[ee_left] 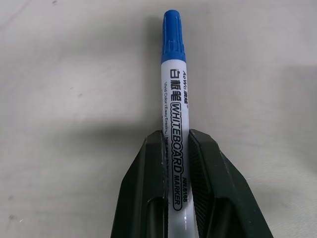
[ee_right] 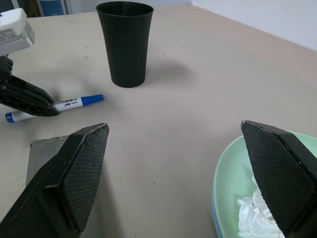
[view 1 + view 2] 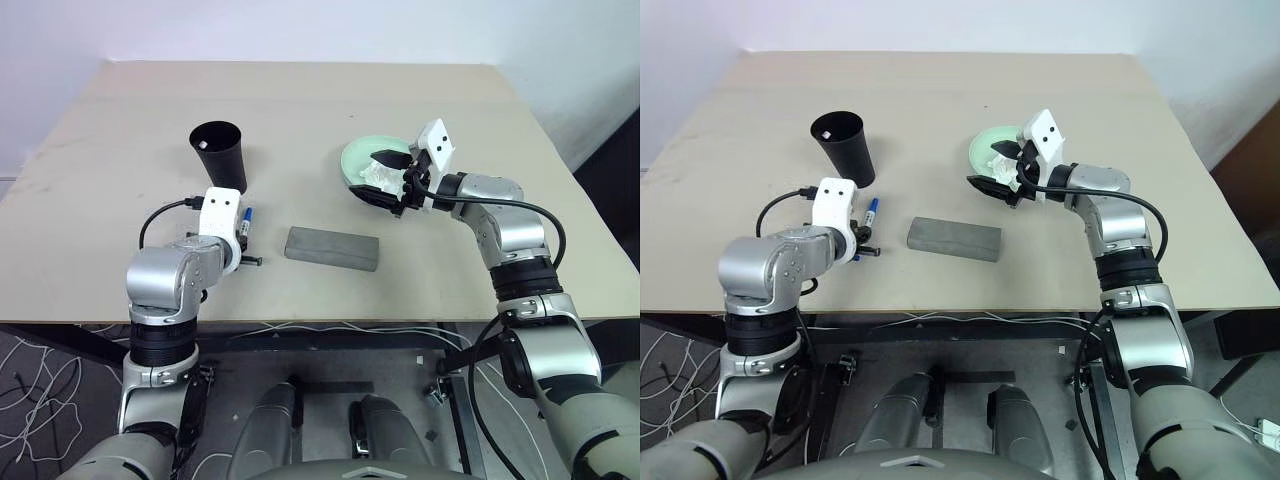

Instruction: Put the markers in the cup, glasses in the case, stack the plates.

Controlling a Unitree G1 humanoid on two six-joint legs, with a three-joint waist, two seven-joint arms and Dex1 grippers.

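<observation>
Left of centre, left gripper (image 1: 177,163) clamped on marker (image 1: 174,99), rear end sticking out past fingers, right gripper (image 2: 176,173) spread wide over mint plate (image 2: 225,183), blue plate beneath barely visible, tissue (image 2: 255,213) cut off.

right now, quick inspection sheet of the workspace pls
surface: beige table, bare along the far edge
job's things: black cup upright; marker lying flat; grey case closed; mint plate sitting on a blue plate; glasses nothing seen
clutter: crumpled tissue in the mint plate
grippers: left gripper shut on the marker; right gripper open over the plates' rim
cables: black cable on the right arm; loose white wires on the floor
surroundings: white wall
</observation>
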